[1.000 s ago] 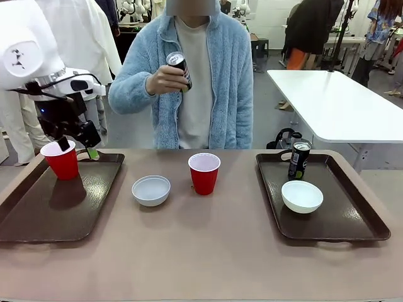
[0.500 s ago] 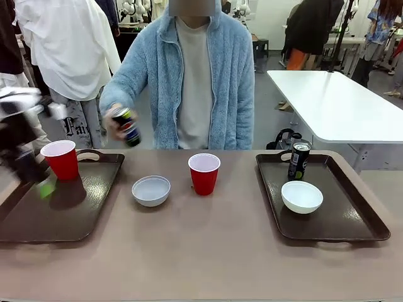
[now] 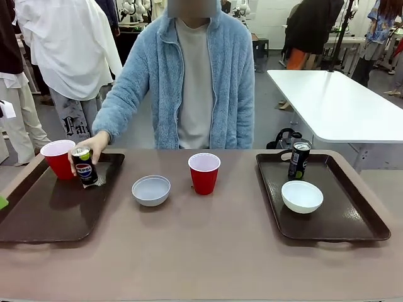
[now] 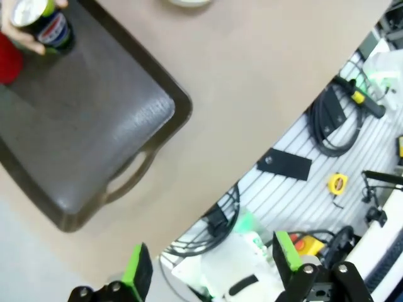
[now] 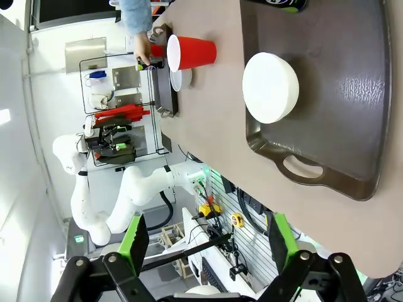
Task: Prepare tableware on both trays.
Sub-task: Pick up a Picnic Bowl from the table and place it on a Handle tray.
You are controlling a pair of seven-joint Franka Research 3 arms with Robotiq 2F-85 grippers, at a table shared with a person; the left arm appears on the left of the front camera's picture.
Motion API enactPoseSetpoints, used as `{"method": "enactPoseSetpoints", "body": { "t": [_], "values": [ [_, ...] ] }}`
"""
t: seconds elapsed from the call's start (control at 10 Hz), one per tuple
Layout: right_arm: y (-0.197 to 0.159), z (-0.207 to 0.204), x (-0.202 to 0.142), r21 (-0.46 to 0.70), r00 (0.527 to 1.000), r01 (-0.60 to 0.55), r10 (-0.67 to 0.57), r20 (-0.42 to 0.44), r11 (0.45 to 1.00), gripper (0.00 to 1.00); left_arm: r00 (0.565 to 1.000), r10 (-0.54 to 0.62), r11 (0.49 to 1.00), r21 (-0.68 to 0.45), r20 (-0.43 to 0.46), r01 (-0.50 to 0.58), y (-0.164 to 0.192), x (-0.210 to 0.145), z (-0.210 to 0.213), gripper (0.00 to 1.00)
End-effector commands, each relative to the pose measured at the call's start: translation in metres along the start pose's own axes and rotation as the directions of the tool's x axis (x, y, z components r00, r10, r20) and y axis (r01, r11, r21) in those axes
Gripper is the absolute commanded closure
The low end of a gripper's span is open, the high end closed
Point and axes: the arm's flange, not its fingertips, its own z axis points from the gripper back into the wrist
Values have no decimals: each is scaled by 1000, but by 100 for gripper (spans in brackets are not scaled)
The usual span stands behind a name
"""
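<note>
The left tray (image 3: 38, 217) holds a red cup (image 3: 58, 158), and a person's hand (image 3: 94, 146) sets a black soda can (image 3: 84, 167) down beside it. On the bare table between the trays stand a pale bowl (image 3: 151, 190) and the second red cup (image 3: 204, 173). The right tray (image 3: 330, 223) carries a can (image 3: 299, 160) and a white bowl (image 3: 302, 196). My left gripper (image 4: 211, 264) is open and empty, off the near corner of the left tray (image 4: 94, 145). My right gripper (image 5: 206, 242) is open and empty, back from the right tray (image 5: 352, 94).
The person in a blue fleece stands at the far side, one arm stretched to the left tray. A white table (image 3: 334, 107) stands behind on the right. Cables and tools (image 4: 334, 119) lie on the grooved metal deck beyond the table's near edge.
My left gripper pulled back off the left side. The person lowered the can from chest height onto the left tray.
</note>
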Motion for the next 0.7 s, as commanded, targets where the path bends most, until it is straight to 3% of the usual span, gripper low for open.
{"method": "enactPoseSetpoints", "body": {
  "t": [0.0,0.6],
  "values": [
    [2,0,0,-4,1000,10,-10,5,1000,0,1000,-4,1000,-4,-9,4,-3,-2,0,0],
    [2,0,0,-4,1000,10,-10,5,1000,0,1000,-4,1000,-4,-9,4,-3,-2,0,0]
  ]
}}
